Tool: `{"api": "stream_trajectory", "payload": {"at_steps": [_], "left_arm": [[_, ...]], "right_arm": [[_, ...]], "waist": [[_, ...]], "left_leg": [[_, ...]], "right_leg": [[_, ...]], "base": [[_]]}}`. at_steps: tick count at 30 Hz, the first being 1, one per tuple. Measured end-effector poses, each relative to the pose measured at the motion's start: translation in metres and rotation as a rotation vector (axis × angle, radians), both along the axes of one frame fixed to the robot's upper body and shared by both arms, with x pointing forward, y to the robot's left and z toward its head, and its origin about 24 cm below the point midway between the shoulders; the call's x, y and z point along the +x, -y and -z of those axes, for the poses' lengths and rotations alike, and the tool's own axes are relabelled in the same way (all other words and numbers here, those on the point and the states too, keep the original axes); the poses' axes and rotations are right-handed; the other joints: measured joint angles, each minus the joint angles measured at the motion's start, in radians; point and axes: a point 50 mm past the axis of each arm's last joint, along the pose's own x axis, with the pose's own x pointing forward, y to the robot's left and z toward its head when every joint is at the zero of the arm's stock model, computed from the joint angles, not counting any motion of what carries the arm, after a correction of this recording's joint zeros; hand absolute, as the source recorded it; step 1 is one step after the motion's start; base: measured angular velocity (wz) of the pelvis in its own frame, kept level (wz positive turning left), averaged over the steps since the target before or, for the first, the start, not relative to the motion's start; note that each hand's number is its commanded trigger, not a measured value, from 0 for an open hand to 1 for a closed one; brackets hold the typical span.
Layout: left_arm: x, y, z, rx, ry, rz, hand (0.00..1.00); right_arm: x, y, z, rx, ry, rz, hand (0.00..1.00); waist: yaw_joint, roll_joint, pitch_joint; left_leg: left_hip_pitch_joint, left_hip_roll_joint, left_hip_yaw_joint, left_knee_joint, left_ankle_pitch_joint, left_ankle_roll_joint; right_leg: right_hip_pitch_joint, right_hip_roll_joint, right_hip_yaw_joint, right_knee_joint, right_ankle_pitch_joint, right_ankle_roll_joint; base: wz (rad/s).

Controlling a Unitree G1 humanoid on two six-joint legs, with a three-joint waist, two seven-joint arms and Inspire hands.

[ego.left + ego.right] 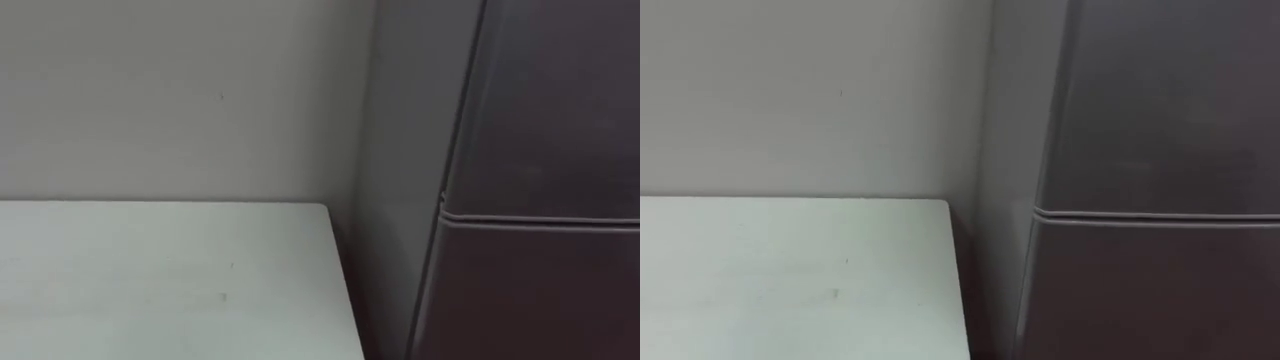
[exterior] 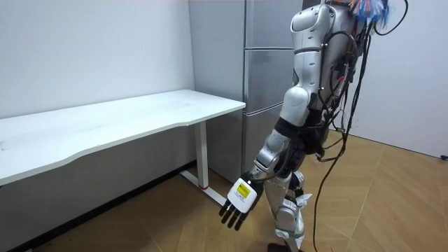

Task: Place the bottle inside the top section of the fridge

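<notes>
White table [image 1: 170, 280] abuts the shut fridge [image 1: 540, 120]; left hand [image 2: 241, 196] hangs low, fingers [image 2: 233, 218] straight, empty, likely awaiting work

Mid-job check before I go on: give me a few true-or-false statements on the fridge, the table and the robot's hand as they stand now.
1. The fridge has a door swung open. False: its doors are shut, flush with one another.
2. The white table stands right beside the fridge, on the robot's left. True.
3. The left hand grips the bottle. False: its fingers are straight and it holds nothing; it hangs low by the leg, below the level of the tabletop.
4. The robot stands upright close in front of the fridge. True.
</notes>
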Motion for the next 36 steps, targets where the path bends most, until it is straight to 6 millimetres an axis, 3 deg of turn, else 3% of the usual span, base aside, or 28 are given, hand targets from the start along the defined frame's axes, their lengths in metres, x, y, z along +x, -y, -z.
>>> {"api": "stream_trajectory", "payload": {"at_steps": [5, 11, 14, 18, 20, 28, 36], "left_arm": [[0.004, 0.005, 0.001, 0.008, 0.015, 0.003, 0.00], [0.015, 0.008, 0.001, 0.008, 0.044, 0.016, 0.00], [0.015, 0.010, 0.002, 0.001, 0.055, 0.005, 0.00], [0.013, 0.017, 0.004, -0.018, 0.053, -0.003, 0.00], [0.014, 0.017, 0.004, -0.019, 0.056, -0.003, 0.00], [0.009, 0.030, 0.010, -0.079, 0.029, -0.007, 0.00], [0.016, 0.042, 0.013, -0.109, 0.015, 0.044, 0.00]], "right_arm": [[-0.035, -0.004, 0.034, 0.084, -0.112, 0.100, 0.00], [-0.084, -0.046, 0.121, 0.340, -0.407, 0.127, 0.00], [-0.113, -0.063, 0.151, 0.443, -0.543, 0.155, 0.00], [-0.138, -0.074, 0.172, 0.516, -0.672, 0.143, 0.00], [-0.149, -0.084, 0.184, 0.575, -0.730, 0.087, 0.00], [-0.168, -0.120, 0.213, 0.817, -0.841, -0.212, 0.00], [-0.138, -0.155, 0.228, 0.876, -0.952, -0.667, 0.00]], "waist": [[-0.004, 0.011, 0.0073], [0.002, 0.018, 0.0076], [0.002, 0.033, 0.0060], [0.001, 0.057, 0.0072], [0.002, 0.058, 0.0079], [0.014, 0.062, 0.0088], [0.060, 0.063, 0.0103]], "left_leg": [[0.005, 0.002, 0.007, -0.013, 0.005, 0.001], [0.016, 0.004, 0.023, -0.026, 0.004, 0.000], [0.016, 0.003, 0.025, -0.032, 0.003, -0.001], [0.030, 0.003, 0.040, -0.043, 0.002, -0.003], [0.031, 0.003, 0.040, -0.044, 0.002, -0.004], [0.048, 0.003, 0.037, -0.048, 0.001, -0.006], [0.045, 0.007, 0.031, -0.048, 0.001, -0.006]], "right_leg": [[-0.003, 0.003, -0.004, 0.000, -0.005, -0.004], [-0.004, 0.012, 0.021, -0.002, -0.009, -0.002], [-0.002, 0.017, 0.025, -0.016, -0.007, 0.000], [-0.002, 0.022, 0.049, -0.013, -0.009, 0.002], [-0.002, 0.022, 0.051, -0.012, -0.010, 0.002], [0.017, 0.025, 0.051, -0.017, -0.010, 0.002], [0.033, 0.034, 0.048, -0.051, -0.001, 0.007]], "base": [[-0.04], [-0.04], [-0.05], [-0.12], [-0.02], [0.00], [0.04]]}}
